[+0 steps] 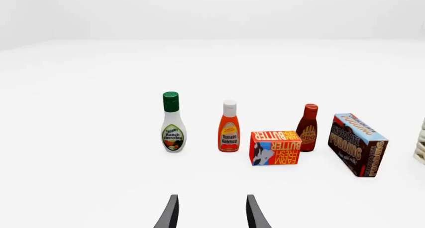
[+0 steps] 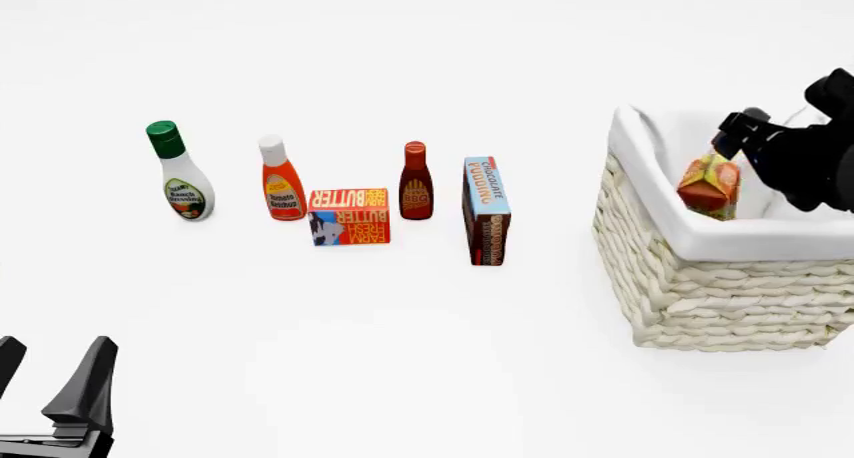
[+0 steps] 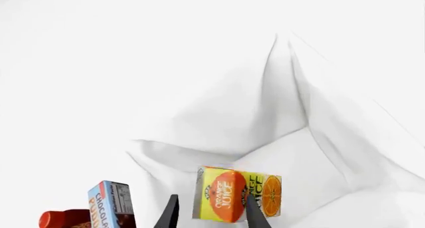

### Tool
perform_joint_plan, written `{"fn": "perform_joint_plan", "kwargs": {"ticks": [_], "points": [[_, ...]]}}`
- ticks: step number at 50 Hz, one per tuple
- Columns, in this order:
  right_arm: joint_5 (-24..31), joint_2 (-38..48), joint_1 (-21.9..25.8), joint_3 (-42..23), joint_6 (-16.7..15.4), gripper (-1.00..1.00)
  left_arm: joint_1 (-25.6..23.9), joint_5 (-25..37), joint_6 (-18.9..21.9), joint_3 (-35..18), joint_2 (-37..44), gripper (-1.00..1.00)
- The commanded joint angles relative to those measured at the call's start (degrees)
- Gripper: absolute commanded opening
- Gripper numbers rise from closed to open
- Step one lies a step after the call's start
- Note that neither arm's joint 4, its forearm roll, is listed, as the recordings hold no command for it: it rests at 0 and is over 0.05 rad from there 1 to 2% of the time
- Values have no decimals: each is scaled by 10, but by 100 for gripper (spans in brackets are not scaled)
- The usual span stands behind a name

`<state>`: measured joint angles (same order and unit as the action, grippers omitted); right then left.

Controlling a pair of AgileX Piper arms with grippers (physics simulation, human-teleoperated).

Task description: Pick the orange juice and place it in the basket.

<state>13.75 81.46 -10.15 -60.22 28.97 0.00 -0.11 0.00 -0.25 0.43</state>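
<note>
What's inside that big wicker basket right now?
The orange juice carton, tilted, against the white cloth lining, with the right gripper open just above it. The basket floor and anything low inside are hidden by its near wall.

From my station the orange juice [image 2: 709, 186] reads orange and yellow, with an orange fruit disc and "ORANGE JUICE" lettering on its face (clearest on the right wrist feed). The basket [image 2: 694, 298] is cream-white woven wicker with a plain white cloth lining. I see a white ranch dressing bottle [image 2: 178, 173] with a green cap, an orange ketchup bottle [image 2: 280, 180] with a white cap, and a dark red-brown sauce bottle [image 2: 415, 181] with a red cap. The butter box [image 2: 350, 216] is orange-red with yellow lettering and a blue patch. The pudding box [image 2: 486, 210] is dark brown with a light blue top. The surface [image 2: 400, 358] is white. Both end effectors, left [image 2: 51, 383] and right [image 3: 211, 213], are black.
</note>
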Motion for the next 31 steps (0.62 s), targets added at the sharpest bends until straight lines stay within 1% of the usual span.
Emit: {"fn": "perform_joint_plan", "kwargs": {"ticks": [1,24,31], "points": [[-4,-3,1,0,9,100,0,0,0,0,0,100],[-16,-13,2,6,10,100,0,0,0,0,0,100],[-21,-18,2,6,3,100,0,0,0,0,0,100]]}}
